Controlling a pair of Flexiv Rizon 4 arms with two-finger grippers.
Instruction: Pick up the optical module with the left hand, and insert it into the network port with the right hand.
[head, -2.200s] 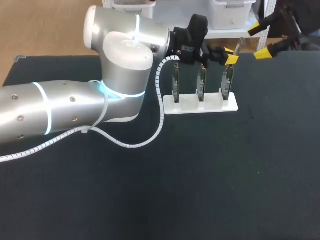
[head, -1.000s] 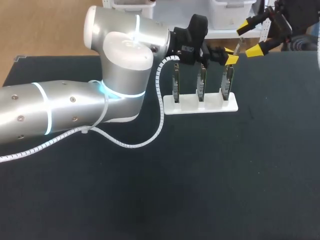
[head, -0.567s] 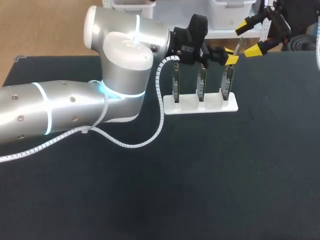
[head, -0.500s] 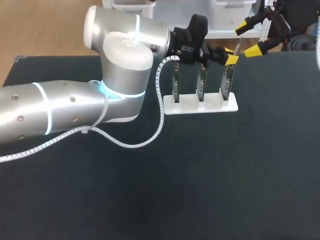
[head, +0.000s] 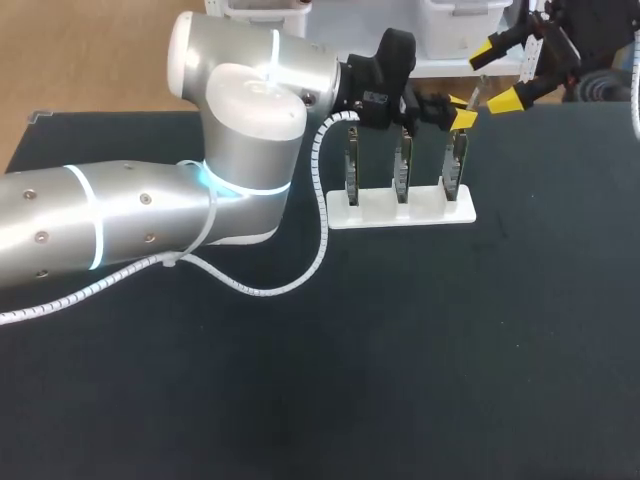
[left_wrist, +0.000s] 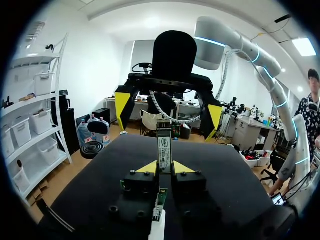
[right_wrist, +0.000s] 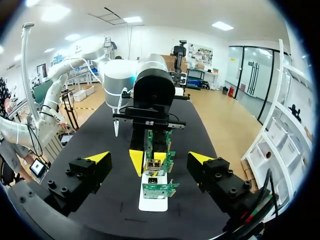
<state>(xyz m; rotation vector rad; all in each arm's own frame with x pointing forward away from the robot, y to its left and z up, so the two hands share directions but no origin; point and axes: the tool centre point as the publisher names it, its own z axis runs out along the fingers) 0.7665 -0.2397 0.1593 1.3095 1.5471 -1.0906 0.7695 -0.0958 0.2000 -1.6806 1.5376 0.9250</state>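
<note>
Our left arm (head: 240, 130) and its coiled cable (head: 320, 200) crowd the table's (head: 450, 350) left half, up to the white rack (head: 400, 212) of circuit boards (head: 352, 175) by the far edge. The right half lies open, as does the gap between the optical module (left_wrist: 164, 147) and our right gripper (head: 497, 75).

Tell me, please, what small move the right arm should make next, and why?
Probably ease the right end effector forward until it straddles the free end of the optical module. The left end effector is shut on the module, with the part beyond its fingertips standing free, while the right one hangs open, facing it but apart.
</note>
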